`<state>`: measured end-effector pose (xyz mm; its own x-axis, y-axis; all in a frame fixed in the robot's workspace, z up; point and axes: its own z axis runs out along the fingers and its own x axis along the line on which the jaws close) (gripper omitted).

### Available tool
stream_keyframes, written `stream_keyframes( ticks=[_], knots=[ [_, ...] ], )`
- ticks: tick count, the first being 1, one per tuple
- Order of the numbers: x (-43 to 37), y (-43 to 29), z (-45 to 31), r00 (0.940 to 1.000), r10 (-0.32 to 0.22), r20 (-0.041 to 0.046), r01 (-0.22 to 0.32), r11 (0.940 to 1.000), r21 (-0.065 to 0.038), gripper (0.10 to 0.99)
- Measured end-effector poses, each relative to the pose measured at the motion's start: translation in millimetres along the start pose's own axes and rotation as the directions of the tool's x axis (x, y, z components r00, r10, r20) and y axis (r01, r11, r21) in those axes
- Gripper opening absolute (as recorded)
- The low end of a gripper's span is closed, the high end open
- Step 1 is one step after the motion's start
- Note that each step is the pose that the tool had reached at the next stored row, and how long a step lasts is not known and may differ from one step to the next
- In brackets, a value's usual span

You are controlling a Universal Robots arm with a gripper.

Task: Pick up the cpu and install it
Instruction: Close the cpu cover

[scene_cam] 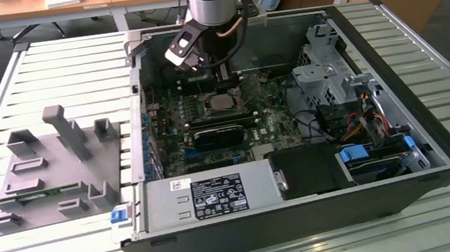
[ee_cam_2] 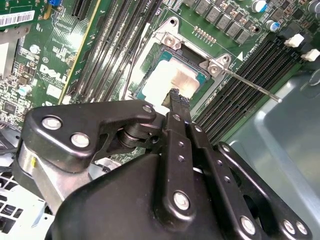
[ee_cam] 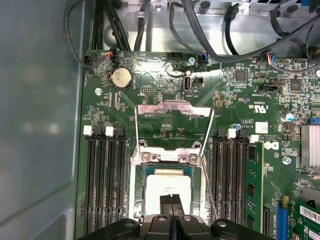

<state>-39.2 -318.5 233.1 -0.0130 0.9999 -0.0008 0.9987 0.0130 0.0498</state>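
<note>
Right, status: gripper (scene_cam: pixel 223 87) is down inside the open computer case (scene_cam: pixel 431 173), upper middle of the exterior view, directly over the socket area of the motherboard (scene_cam: pixel 210 149).

- Fingers are pressed together tip to tip in both wrist views, with nothing clamped between them.
- cpu (ee_cam: pixel 167 187) lies flat in the socket frame, silver top up. The fingertips (ee_cam_2: pixel 175 95) sit right above its near edge; can't tell if they touch it.
- Load plate (ee_cam: pixel 172 111) is flipped up and open behind the socket. Lever (ee_cam_2: pixel 250 85) is released, a thin rod angling out past the socket's corner.
- Memory slots (ee_cam: pixel 102 180) flank the socket on both sides. Coin battery (ee_cam: pixel 120 78) is beyond the plate, near the board's edge.
- Power supply (scene_cam: pixel 207 197) is along the case's lower edge in the exterior view.
- Grey fixture (scene_cam: pixel 53 163) sits on the slatted table (scene_cam: pixel 60 68) at the exterior view's left, well apart from the arm.
</note>
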Motion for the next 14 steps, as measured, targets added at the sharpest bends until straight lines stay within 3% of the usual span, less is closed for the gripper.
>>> stream_keyframes(
  ticks=[12,14],
  knots=[
    [0.0,0.3,-5.9,1.0,0.0,-0.0007,0.0,1.0,0.0,0.106],
    [0.0,0.4,-7.0,1.0,0.0,-0.0042,0.0,1.0,0.0,0.106]
  ],
)
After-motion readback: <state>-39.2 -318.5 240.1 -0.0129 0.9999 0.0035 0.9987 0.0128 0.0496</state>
